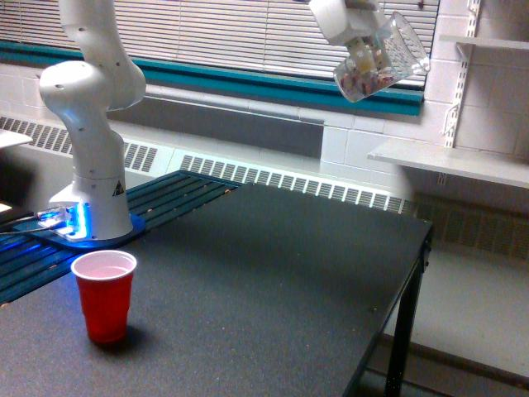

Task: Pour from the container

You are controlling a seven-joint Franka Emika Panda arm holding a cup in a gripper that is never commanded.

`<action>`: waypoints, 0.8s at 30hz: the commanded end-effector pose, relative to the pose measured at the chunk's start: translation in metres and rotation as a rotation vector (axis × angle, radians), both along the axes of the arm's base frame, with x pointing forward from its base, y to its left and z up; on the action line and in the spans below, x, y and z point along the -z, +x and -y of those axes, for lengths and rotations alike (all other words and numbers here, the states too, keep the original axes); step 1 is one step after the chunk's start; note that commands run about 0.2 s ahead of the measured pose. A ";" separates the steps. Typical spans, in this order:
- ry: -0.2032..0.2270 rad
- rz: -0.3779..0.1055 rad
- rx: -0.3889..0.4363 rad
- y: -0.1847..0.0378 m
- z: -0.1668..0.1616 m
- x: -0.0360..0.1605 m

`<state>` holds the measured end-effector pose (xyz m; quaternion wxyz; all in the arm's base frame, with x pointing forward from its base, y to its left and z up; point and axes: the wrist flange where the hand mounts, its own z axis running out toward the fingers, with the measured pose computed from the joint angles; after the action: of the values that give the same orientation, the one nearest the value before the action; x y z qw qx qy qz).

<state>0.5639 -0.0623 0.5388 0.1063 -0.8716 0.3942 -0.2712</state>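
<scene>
The end effector [357, 37] is gripping the tumbler [383, 58] high in the air, near the top of the exterior view and toward its right, in front of the window blinds [207, 33]. The tumbler is tilting, its mouth pointing up and toward the view's right, and pinkish-white bits are sitting in the lower, rounded end. Nothing is spilling from it at this moment. The fingers are pinching the tumbler's wall, though how they meet it is partly hidden by the white housing.

A red cup [104, 296] is standing upright on the dark counter [281, 281], near its front edge at the view's left, close to the arm's base [91, 211] and well apart from the tumbler. Its inside is looking pale, but whether anything lies in it is hard to tell.

As a judgement, the pour is not under way here: the bits are resting inside the tumbler, which is hanging far from the cup. Left to do would be carrying it over the cup, lowering it, and tipping the mouth downward.
</scene>
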 end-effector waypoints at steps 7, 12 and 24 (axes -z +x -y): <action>0.006 0.006 0.060 -0.015 0.024 0.019; 0.000 -0.004 0.086 -0.028 0.031 0.027; -0.071 -0.032 0.155 -0.068 0.058 0.035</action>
<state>0.5131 -0.1042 0.5006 0.0528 -0.8638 0.4224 -0.2695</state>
